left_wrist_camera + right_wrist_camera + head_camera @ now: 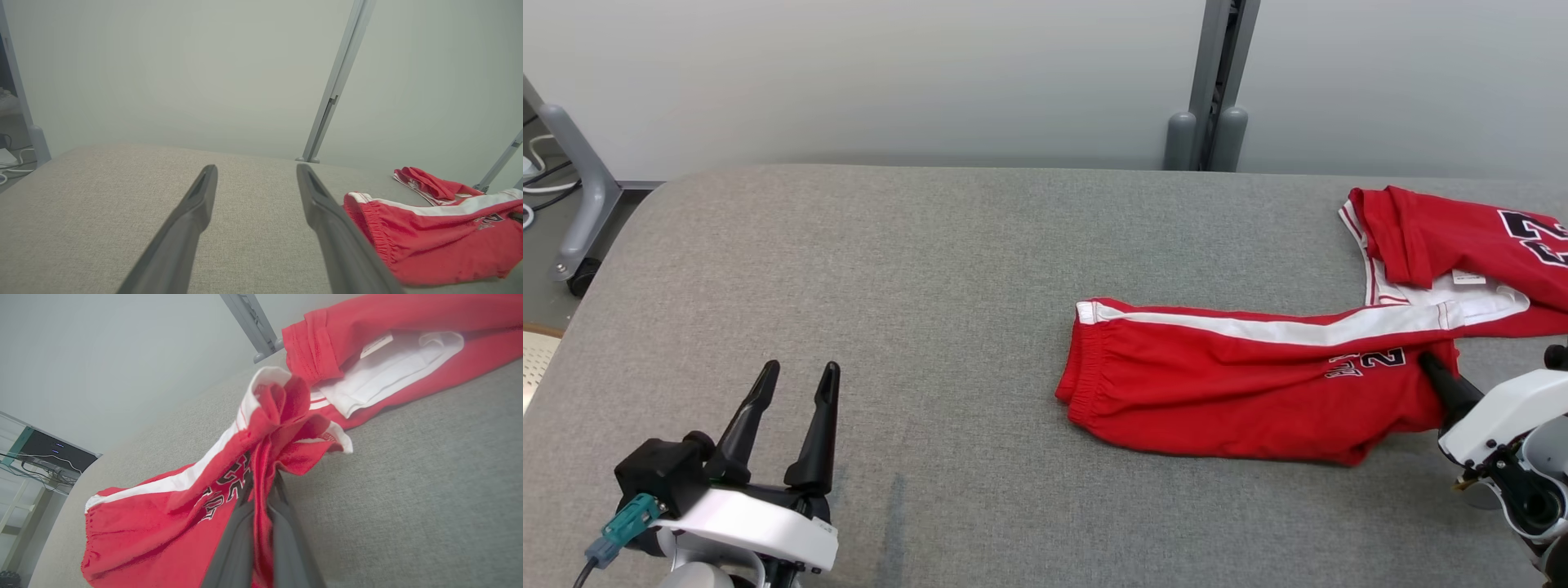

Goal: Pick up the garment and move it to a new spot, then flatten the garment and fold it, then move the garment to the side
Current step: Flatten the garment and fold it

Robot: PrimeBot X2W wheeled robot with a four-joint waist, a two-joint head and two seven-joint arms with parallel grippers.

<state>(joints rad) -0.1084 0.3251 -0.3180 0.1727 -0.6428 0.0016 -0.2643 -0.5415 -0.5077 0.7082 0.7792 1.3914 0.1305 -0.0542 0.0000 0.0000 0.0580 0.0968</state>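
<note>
The garment [1241, 392] is a pair of red shorts with a white side stripe and black numbers, lying crumpled on the right half of the grey table [931, 269]. My right gripper [1431, 361] is shut on a fold of its red cloth near the numbers. In the right wrist view the garment [171, 510] bunches up between the dark fingers [233, 543] of the right gripper [261, 479]. My left gripper [797, 377] stands open above the table's near left. In the left wrist view the left gripper [256, 172] has nothing between its fingers, and the garment [441, 241] lies to its right.
A grey upright post [1215, 90] stands behind the table's far edge against a pale wall. A wheeled stand leg [580, 212] and cables are on the floor at the far left. Shelving with electronics [49, 453] shows beyond the table's end.
</note>
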